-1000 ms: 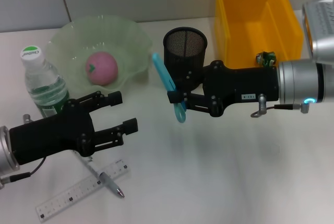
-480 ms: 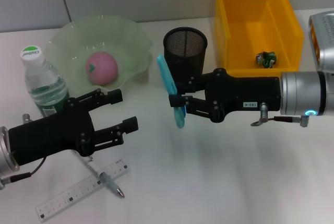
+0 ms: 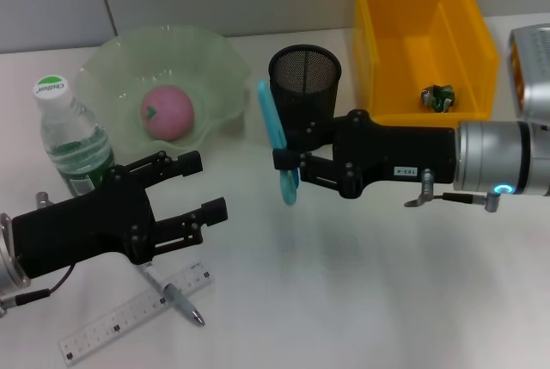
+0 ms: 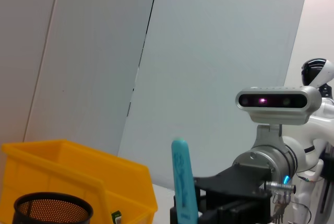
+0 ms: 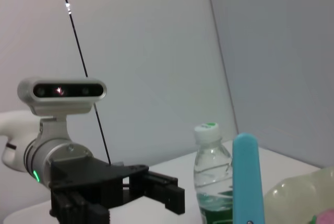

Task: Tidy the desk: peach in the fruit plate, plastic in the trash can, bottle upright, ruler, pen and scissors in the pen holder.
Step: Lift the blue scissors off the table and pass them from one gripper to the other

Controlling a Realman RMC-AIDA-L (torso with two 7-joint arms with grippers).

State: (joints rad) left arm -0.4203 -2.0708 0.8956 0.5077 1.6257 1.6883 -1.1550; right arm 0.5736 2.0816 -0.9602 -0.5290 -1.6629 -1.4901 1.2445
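Clearly the right gripper [image 3: 289,165] is the one at work: its fingers are clamped on the light-blue plastic-handled scissors [image 3: 277,141], which stand nearly upright in the air just left of the black wire-mesh pen holder [image 3: 305,76] and beside its rim, not over its opening. The risk, as I judge it, lies in the entry. The scissors lean a little, so if they come down before they are centred over the mouth, the lower end could catch the mesh rim and tip or push the light holder. A late release could also drag the holder as the arm pulls away.

The left gripper [image 3: 196,187] hovers at the near left with its fingers spread wide and holding nothing, directly above the dark ballpoint pen [image 3: 172,294] and the clear plastic ruler [image 3: 136,312] lying crossed on the white desk [image 3: 361,292]. Because the two touch, a careless pinch there could shove both.

Elsewhere, the pink peach [image 3: 168,112] sits in the pale green glass fruit plate [image 3: 215,55], the clear water bottle with a white cap [image 3: 70,138] stands upright at the far left, and a crumpled scrap of plastic [image 3: 437,96] lies in the yellow bin [image 3: 418,8].
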